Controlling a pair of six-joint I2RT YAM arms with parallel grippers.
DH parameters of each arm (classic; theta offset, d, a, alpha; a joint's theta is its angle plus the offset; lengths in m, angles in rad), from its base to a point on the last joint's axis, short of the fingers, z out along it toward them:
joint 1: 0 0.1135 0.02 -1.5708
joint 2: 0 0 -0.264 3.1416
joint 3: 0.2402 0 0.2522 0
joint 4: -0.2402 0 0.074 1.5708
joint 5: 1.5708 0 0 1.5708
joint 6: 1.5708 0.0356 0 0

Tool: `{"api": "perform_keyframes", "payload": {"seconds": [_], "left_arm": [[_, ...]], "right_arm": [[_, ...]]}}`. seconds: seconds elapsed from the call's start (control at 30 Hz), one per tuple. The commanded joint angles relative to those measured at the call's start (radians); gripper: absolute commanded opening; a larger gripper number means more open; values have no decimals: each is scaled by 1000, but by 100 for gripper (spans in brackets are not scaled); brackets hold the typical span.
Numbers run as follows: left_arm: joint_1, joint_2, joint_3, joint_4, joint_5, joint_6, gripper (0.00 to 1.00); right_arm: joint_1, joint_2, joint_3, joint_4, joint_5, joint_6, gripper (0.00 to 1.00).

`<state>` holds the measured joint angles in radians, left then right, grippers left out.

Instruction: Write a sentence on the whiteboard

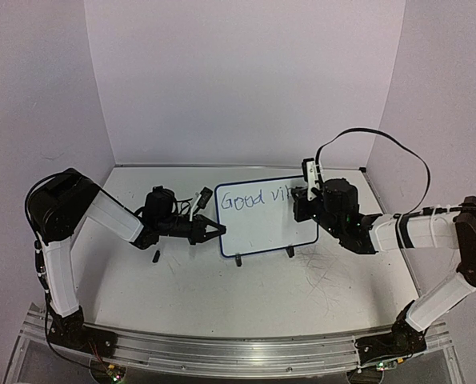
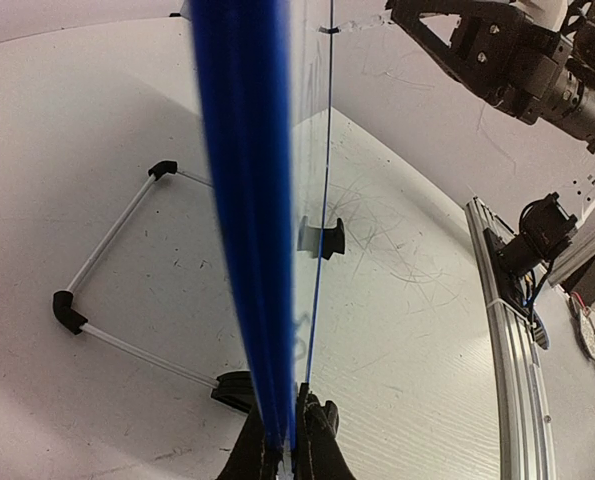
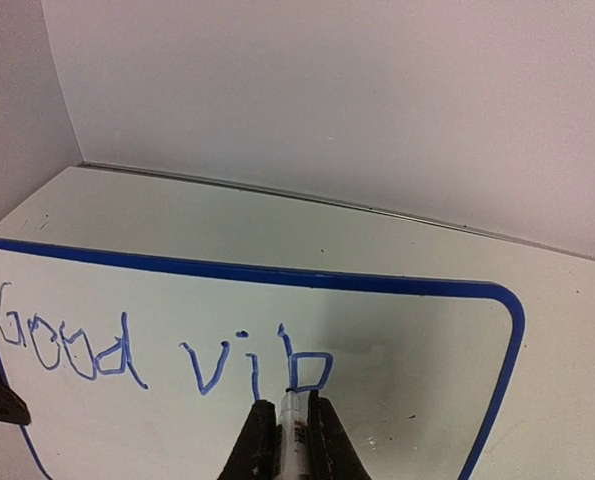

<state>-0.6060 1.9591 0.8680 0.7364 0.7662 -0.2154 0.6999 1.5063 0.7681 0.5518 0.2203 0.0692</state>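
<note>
The whiteboard (image 1: 262,228) stands tilted on two black feet mid-table, its blue frame (image 3: 277,276) clear in the right wrist view. On it, the sentence (image 3: 157,355) reads "Good vib" in blue; from above only "Good vi" (image 1: 250,198) shows beside the right arm. My left gripper (image 1: 215,231) is shut on the board's left frame edge (image 2: 247,250), with the jaws clamping it at the bottom of the left wrist view (image 2: 292,420). My right gripper (image 3: 291,403) is shut on a white marker (image 3: 293,435) whose tip touches the base of the "b".
A small black cap (image 1: 154,257) lies on the table left of the board. Behind the board, a thin wire stand with black corners (image 2: 69,312) rests on the table. A board foot (image 2: 323,238) is in front. White walls enclose the back and sides.
</note>
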Motion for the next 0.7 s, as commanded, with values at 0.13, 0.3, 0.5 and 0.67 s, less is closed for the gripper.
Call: {"api": "perform_keyframes", "payload": {"seconds": [0.13, 0.3, 0.5, 0.67], "left_arm": [[10, -28, 3, -37, -114, 68, 0], [11, -28, 4, -37, -115, 67, 0], [11, -30, 5, -37, -113, 67, 0], [11, -27, 5, -38, -110, 68, 0]], "right_arm": [[3, -123, -45, 40, 22, 19, 0], [-13, -139, -74, 13, 29, 16, 0], [-23, -95, -48, 24, 14, 1, 0], [-29, -76, -32, 51, 5, -2, 0]]}}
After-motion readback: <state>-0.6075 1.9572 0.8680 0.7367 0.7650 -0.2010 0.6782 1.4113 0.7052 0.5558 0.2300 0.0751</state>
